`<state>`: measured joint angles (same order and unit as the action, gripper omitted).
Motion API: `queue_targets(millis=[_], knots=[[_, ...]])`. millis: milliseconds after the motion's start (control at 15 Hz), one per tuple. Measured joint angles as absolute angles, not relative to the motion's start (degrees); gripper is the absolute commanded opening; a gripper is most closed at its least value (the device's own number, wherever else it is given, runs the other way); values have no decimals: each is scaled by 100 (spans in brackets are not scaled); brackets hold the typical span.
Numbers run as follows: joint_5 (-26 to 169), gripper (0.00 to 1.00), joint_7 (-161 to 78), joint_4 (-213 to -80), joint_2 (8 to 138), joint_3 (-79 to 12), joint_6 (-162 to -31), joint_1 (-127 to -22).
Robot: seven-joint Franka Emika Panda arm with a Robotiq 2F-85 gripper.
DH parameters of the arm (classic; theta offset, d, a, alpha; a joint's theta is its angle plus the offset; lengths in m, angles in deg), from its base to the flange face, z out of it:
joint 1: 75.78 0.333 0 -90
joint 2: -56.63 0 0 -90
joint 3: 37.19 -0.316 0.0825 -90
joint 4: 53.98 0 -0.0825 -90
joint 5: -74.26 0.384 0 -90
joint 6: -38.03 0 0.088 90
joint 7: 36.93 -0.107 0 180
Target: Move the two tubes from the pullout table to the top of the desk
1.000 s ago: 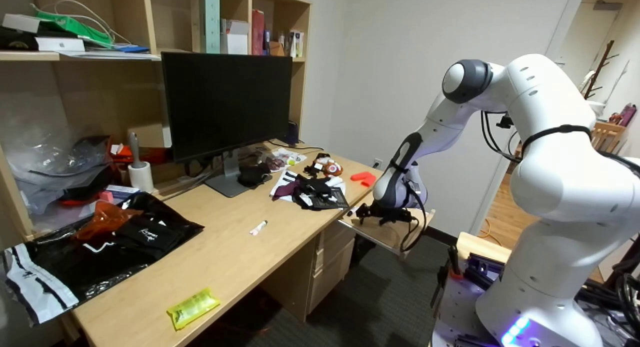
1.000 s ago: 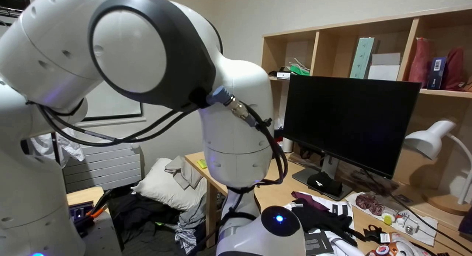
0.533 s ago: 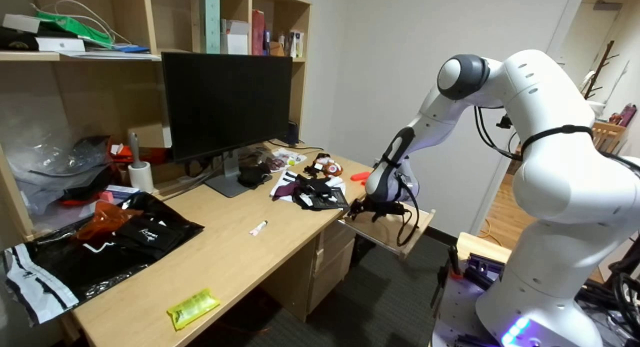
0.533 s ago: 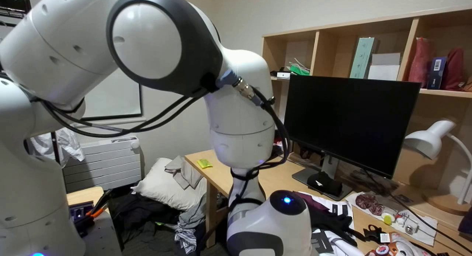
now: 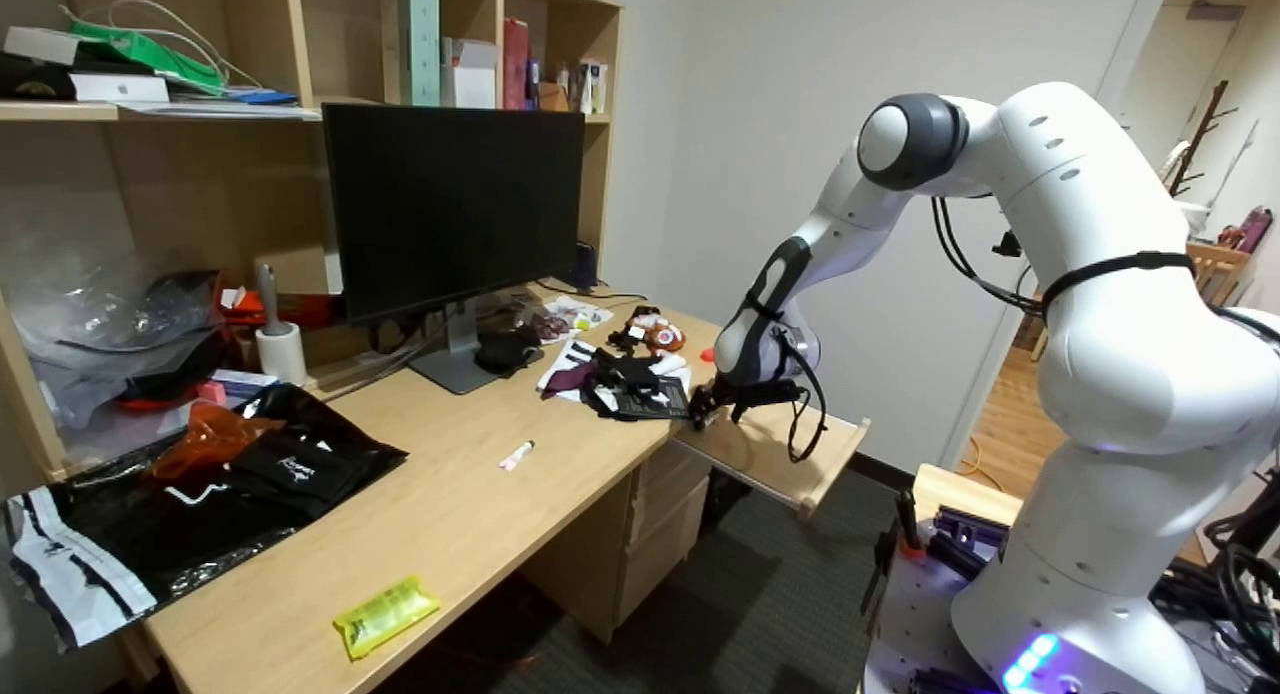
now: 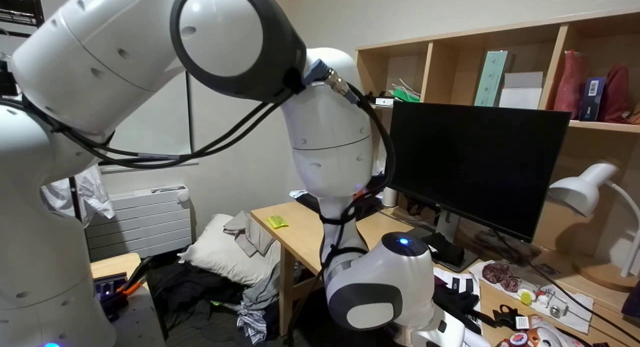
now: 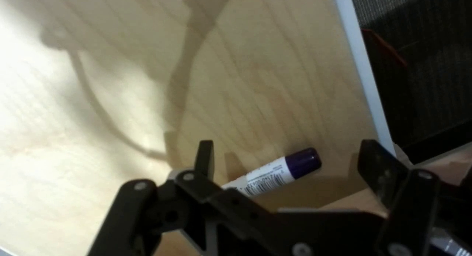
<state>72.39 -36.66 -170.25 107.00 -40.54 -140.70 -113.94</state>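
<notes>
In an exterior view the arm (image 5: pixel 1090 184) arches, forearm (image 5: pixel 850 224) slanting to seven o'clock; gripper (image 7: pixel 287 153) spread wide, gripping nothing, above a tube (image 7: pixel 273 175) on the board (image 7: pixel 258 93).

End effector (image 5: pixel 717 415) over pullout tbl (image 5: pixel 765 461), wht tube (image 5: pixel 517 456) on desk (image 5: pixel 440 504)

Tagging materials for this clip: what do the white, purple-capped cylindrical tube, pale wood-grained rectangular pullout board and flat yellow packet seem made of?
White, purple-capped tube: probably plastic; glossy highlight on its purple end, though the barcoded part may be a paper label.
Pullout board: smooth wood or laminate; grain shows.
Yellow packet: likely plastic film; looks shiny, creased.
</notes>
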Motion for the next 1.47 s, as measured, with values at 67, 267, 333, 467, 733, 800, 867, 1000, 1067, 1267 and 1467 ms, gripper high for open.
queue_targets(millis=[67,267,333,467,733,800,867,1000,1067,1267,1467], knots=[[7239,100,-3666,-17025,10700,-4054,-14070,-11395],[7253,100,-3594,-17026,10730,-4130,-14070,-11442],[7222,100,-3377,-17026,10754,-4301,-14011,-11584],[7144,100,-2825,-17014,10785,-4770,-13749,-12026],[7140,100,-2136,-17011,10809,-5350,-13304,-12679],[7143,100,-2136,-17012,10812,-5351,-13304,-12675],[7147,100,-2136,-17012,10815,-5354,-13304,-12661],[7154,100,-2136,-17012,10820,-5354,-13305,-12645],[7154,100,-2136,-17013,10827,-5352,-13301,-12639],[7122,100,-2134,-16993,10839,-5003,-13130,-12315],[6974,100,-1876,-16904,10836,-4560,-12838,-11948]])
